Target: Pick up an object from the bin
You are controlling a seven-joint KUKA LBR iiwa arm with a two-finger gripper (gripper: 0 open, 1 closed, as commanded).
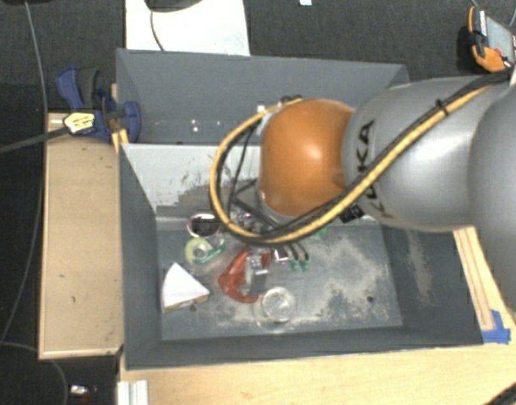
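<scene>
Gripper [258, 267] hangs low over a red curved piece [234, 283] mid-floor; clenched or released, can't tell. Big silver arm [426, 167] reads KUKA. Grey bin [359, 298], scuffed floor. White wedge [183, 287] sits left, clear round thing [276, 304] just beside the red piece.

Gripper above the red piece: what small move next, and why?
Probably lower straight down a little: the gripper sits over the red curved piece, with a clear round thing and white wedge close by, so sideways moves risk bumping them.
</scene>
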